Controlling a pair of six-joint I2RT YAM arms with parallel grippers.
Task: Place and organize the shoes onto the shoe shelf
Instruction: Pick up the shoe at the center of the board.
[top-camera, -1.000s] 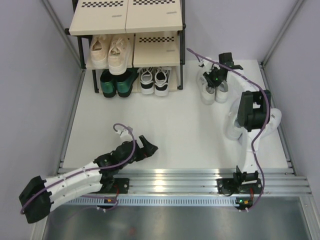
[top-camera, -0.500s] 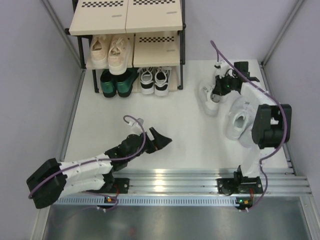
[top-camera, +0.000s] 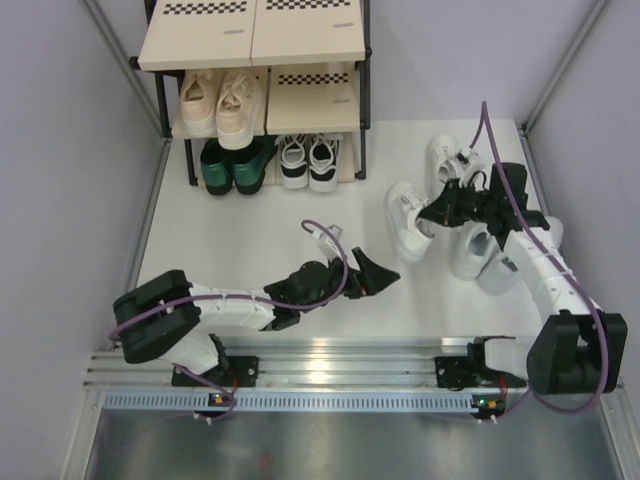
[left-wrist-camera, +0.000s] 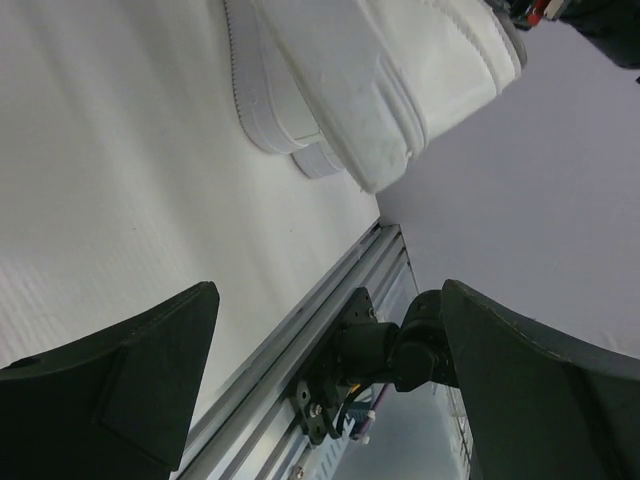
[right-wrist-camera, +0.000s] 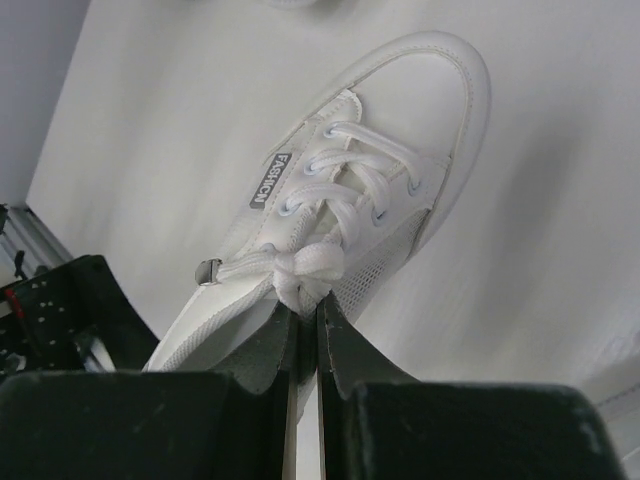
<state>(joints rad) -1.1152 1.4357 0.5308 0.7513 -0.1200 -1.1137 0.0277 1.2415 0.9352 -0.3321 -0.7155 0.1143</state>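
The small white laced sneaker (top-camera: 408, 222) hangs above the white table (top-camera: 260, 240), right of the shelf and well short of it. We hold it with our right gripper (top-camera: 437, 212), whose two fingers are pressed almost flat together on the thin top of the tongue, just behind the lace knot. We judge this hold is chosen because the tongue is a narrow edge the fingers can clamp, and the shoe can hang from it without its sides being crushed. The sole is off the table.

Its mate, the second small white sneaker (top-camera: 443, 155), lies farther back and apart from it. The pair of larger pale white sneakers (top-camera: 472, 250) lies just to the right, close beside our right arm.

The three-tier shoe shelf of black metal and beige boards (top-camera: 310, 105) stands at the back left. The beige laced sneakers (top-camera: 222, 100) fill the left of its middle tier. On the bottom tier, the dark green shoes (top-camera: 232, 165) stand next to the black-and-white laced sneakers (top-camera: 308, 160). The right middle board and the top boards are bare, so we judge the white pairs belong there.

Our left gripper (top-camera: 378, 272) hangs low over the table near the held sneaker, fingers spread wide with nothing between them. It looks placed to take or steady the shoe, since the shelf stands on its side.
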